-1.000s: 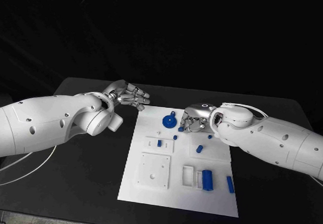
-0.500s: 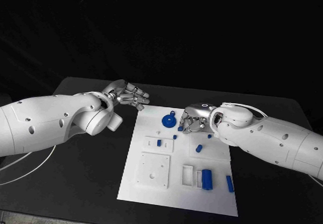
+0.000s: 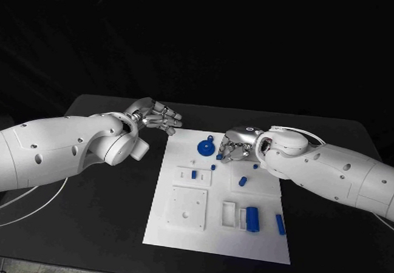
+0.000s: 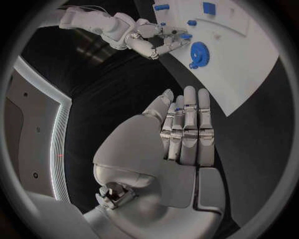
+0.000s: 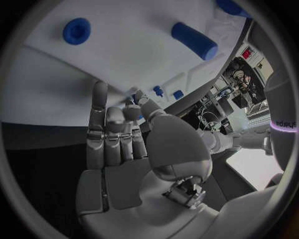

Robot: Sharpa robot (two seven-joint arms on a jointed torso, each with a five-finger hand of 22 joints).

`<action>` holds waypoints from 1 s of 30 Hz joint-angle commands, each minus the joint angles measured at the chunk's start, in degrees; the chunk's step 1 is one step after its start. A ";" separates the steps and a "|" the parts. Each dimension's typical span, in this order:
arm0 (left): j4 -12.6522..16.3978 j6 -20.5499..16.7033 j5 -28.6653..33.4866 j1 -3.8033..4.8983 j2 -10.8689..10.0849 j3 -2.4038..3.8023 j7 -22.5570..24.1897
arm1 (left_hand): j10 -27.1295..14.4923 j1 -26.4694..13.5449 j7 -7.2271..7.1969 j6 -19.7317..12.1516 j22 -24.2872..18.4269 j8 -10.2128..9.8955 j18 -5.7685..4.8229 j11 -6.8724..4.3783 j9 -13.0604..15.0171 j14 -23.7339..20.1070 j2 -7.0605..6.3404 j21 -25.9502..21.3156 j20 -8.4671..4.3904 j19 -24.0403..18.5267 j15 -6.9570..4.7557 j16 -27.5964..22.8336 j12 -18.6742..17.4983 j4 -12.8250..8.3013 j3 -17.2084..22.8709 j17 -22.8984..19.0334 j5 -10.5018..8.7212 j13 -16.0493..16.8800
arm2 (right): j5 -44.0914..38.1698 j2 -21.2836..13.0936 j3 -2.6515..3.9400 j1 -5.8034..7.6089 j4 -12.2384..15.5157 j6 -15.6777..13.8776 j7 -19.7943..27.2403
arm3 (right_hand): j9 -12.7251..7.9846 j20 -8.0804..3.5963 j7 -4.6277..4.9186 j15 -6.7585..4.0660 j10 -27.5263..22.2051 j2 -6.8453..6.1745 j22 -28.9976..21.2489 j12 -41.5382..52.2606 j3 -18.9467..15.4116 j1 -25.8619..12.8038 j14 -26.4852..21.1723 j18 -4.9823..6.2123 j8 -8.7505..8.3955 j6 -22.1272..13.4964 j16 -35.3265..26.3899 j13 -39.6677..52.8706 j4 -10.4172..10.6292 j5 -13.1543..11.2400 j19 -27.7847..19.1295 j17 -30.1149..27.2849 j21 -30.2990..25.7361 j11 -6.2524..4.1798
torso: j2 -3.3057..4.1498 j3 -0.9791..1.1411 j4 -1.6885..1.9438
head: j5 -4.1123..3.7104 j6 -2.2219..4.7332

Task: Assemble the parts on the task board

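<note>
**Over the board's far edge, my right hand holds a small blue part; my left is empty**

At the centre of the head view lies the white task board [image 3: 219,198] on the black table [image 3: 97,223]. My left hand [image 3: 156,117] hovers in the upper left of the middle, just off the board's far left corner, above the dark tabletop. Its fingers [image 4: 188,127] are stretched out side by side in the left wrist view, and nothing sits in the palm, so that hand is loose and empty.

My right hand [image 3: 237,145] hangs over the board's far edge, just right of the blue gear [image 3: 207,148], fingers pointing down toward the white surface. From the right wrist view some of its fingers [image 5: 113,134] bend in toward the thumb, gripping a small blue part at the tips; whether the tips touch the board I cannot tell.

Blue parts are scattered over the board. The gear lies near the top edge with a small blue peg [image 3: 221,156] beside it. Lower, a short blue pin [image 3: 243,181] lies right of the middle. Near the bottom right, a blue cylinder [image 3: 253,219] rests against a white raised holder [image 3: 231,214], and a slimmer blue bar [image 3: 280,224] lies just right of it. A white square plate [image 3: 188,207] with a hole sits at the board's lower left.
</note>
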 commanded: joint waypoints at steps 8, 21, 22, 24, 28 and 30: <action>-0.14 0.96 0.04 0.05 0.16 0.02 0.22 | -0.44 0.61 -0.03 -0.45 0.31 0.08 0.42 0.13 -0.01 -0.32 -0.01 -0.04 0.06 -0.38 -0.01 -0.09 -0.04 -0.28 0.11 0.07 -0.13 -0.03 | 2.10 0.51 -0.28 -0.70 -0.76 -0.80 0.10 | 0.07 -0.43 -0.61 -0.33 0.61 1.01 -0.78 0.86 1.58 0.18 0.62 -0.21 -0.15 1.96 0.79 0.85 1.12 -1.77 0.94 0.58 -0.56 -0.38 | -0.01 -0.04 0.00 | 0.27 -0.14; -0.19 1.03 -0.05 0.05 0.17 0.02 0.11 | -0.44 0.61 -0.03 -0.45 0.31 0.08 0.42 0.13 -0.01 -0.32 -0.01 -0.04 0.06 -0.38 -0.01 -0.09 -0.04 -0.28 0.11 0.07 -0.13 -0.03 | 1.88 0.78 -0.28 -1.02 -1.32 -2.20 -1.35 | -0.12 -0.56 0.13 -0.28 0.50 0.92 -0.73 0.52 3.76 0.67 0.54 -0.20 -0.21 0.19 0.52 0.78 0.40 -1.69 0.88 0.50 -0.49 -0.06 | -0.03 -0.01 -0.01 | 0.38 -0.17; -0.18 1.04 -0.06 0.05 0.16 0.02 0.10 | -0.44 0.61 -0.03 -0.45 0.31 0.08 0.42 0.13 -0.01 -0.32 -0.01 -0.04 0.06 -0.38 -0.01 -0.09 -0.04 -0.28 0.11 0.07 -0.13 -0.03 | 1.84 0.78 -0.28 -1.03 -1.41 -2.43 -1.46 | -0.12 -0.49 0.47 -0.19 0.43 0.76 -0.60 0.49 4.65 0.76 0.51 -0.05 -0.16 -0.70 0.46 0.76 0.06 -1.66 0.79 0.46 -0.42 0.11 | 0.00 0.01 -0.03 | 0.40 -0.15; -0.19 1.06 -0.06 0.05 0.16 0.02 0.06 | -0.44 0.61 -0.03 -0.45 0.31 0.08 0.42 0.13 -0.01 -0.32 -0.01 -0.04 0.06 -0.38 -0.01 -0.09 -0.04 -0.28 0.11 0.07 -0.13 -0.03 | 1.78 0.78 -0.28 -1.03 -1.57 -2.86 -1.56 | -0.23 -0.32 0.99 -0.01 0.33 0.23 -0.27 0.42 6.24 0.60 0.46 0.23 -0.25 -2.47 0.36 0.69 -0.45 -1.57 0.64 0.39 -0.22 0.38 | 0.02 0.01 -0.06 | 0.42 -0.13; -0.20 1.11 -0.06 0.05 0.16 0.01 0.02 | -0.44 0.61 -0.03 -0.45 0.31 0.08 0.42 0.13 -0.01 -0.32 -0.01 -0.04 0.06 -0.38 -0.01 -0.09 -0.04 -0.28 0.11 0.07 -0.13 -0.03 | 1.76 0.81 -0.28 -1.05 -1.71 -3.53 -1.52 | -0.22 0.10 1.40 0.25 0.12 -1.05 1.01 0.43 9.93 -0.17 0.37 0.90 -0.21 -3.91 0.30 0.46 -0.88 -1.16 0.04 0.27 0.49 0.62 | 0.00 0.06 -0.11 | 0.38 -0.13; -0.21 1.11 -0.06 0.05 0.17 0.01 0.02 | -0.44 0.61 -0.03 -0.45 0.31 0.08 0.42 0.13 -0.01 -0.32 -0.01 -0.04 0.06 -0.38 -0.01 -0.09 -0.04 -0.28 0.11 0.07 -0.13 -0.03 | 1.77 0.82 -0.28 -1.06 -1.69 -3.72 -1.46 | -0.23 0.12 1.33 0.25 0.15 -1.41 1.54 0.48 10.79 -0.22 0.36 1.01 -0.24 -4.26 0.31 0.37 -0.87 -0.97 -0.12 0.23 0.77 0.59 | -0.01 0.07 -0.11 | 0.34 -0.16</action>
